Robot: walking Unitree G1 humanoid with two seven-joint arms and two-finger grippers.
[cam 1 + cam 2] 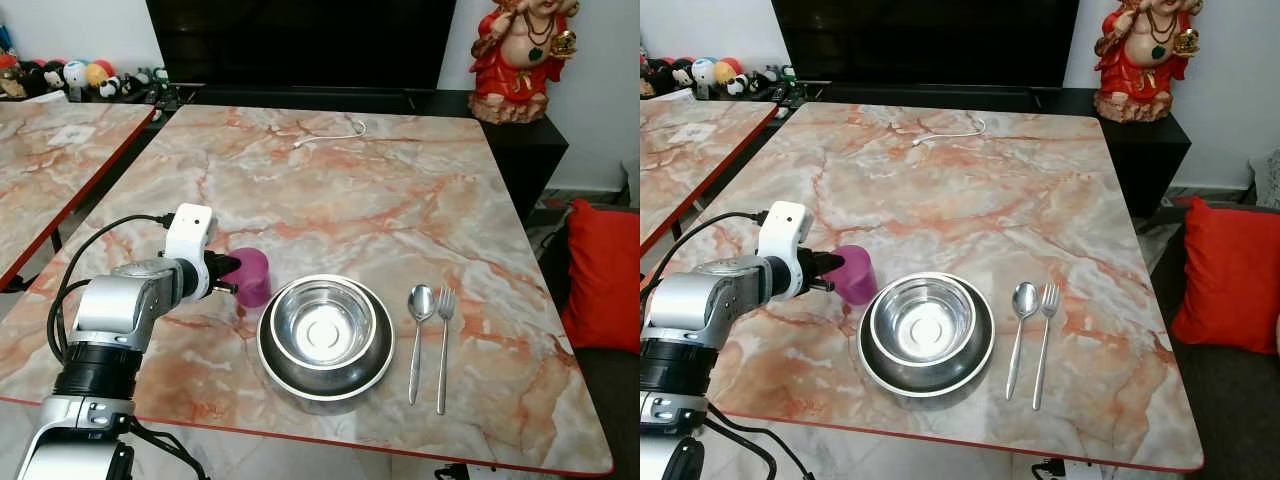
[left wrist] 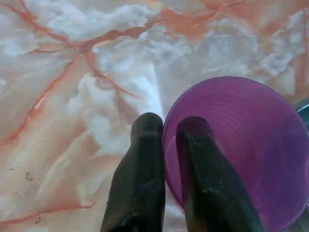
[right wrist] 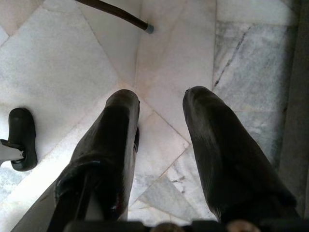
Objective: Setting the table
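Astride the rim of the purple cup (image 1: 252,275), the left claw (image 1: 229,276) has one finger inside it and one outside. That cup is standing on the marble worktop (image 1: 400,190), just beside the stacked steel bowls (image 1: 325,335). Spoon (image 1: 419,335) and fork (image 1: 444,345) are lying right of the bowls. Right claw (image 3: 161,108) is hanging spread apart over floor tiles (image 3: 72,63).

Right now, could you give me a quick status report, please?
Left gripper slightly open around purple cup rim, cup on table. Right gripper open, idle above floor. Steel bowl close beside cup.
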